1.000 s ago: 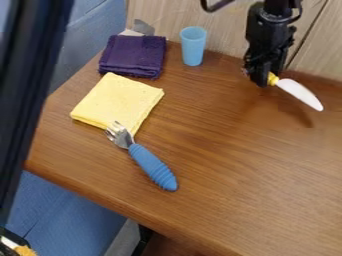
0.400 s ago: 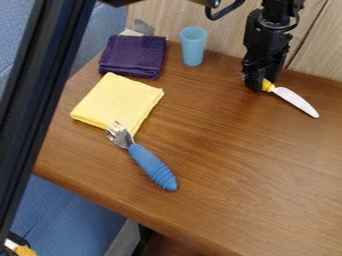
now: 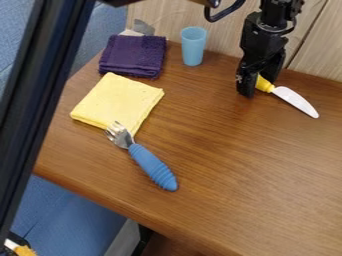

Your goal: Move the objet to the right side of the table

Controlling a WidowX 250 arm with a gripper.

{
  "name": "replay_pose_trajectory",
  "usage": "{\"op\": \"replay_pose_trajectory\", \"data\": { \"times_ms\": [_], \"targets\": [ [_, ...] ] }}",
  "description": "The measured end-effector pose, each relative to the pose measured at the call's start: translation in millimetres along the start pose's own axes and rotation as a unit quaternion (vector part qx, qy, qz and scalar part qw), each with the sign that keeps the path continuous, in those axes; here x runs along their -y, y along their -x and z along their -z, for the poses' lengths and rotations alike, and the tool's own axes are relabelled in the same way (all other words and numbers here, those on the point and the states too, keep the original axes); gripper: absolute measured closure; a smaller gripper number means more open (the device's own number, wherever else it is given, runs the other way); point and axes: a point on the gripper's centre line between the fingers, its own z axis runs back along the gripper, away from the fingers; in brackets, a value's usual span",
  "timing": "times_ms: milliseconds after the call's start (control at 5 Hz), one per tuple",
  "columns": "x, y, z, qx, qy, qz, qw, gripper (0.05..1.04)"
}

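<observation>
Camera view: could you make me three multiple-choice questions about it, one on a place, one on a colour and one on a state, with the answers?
1. Where do the tines of the fork lie?
A) On the purple cloth
B) On the yellow cloth
C) On the floor

2. What colour is the handle of the knife by the gripper?
A) Yellow
B) Green
C) Red

3. How is the cup placed?
A) Lying on its side
B) Leaning on the fork
C) Standing on its base

Answers:
1. B: the tines overlap the near corner of the yellow cloth.
2. A: the part between the gripper and the white blade is yellow.
3. C: its rim is at the top and its narrower base is on the table.
</observation>
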Motion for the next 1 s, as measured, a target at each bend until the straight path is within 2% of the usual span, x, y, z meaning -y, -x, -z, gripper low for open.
{"op": "replay_pose_trajectory", "data": {
  "times_ms": [200,600,1000],
  "targets": [
    [-1.3,-3.3,-19.5,0.009,0.017,-0.002,0.9998,0.083],
    [-20.1,-7.3,-74.3,0.026,0.075,-0.017,0.9967,0.083],
    [-20.4,-7.9,-73.9,0.026,0.074,-0.018,0.9967,0.083]
  ]
}}
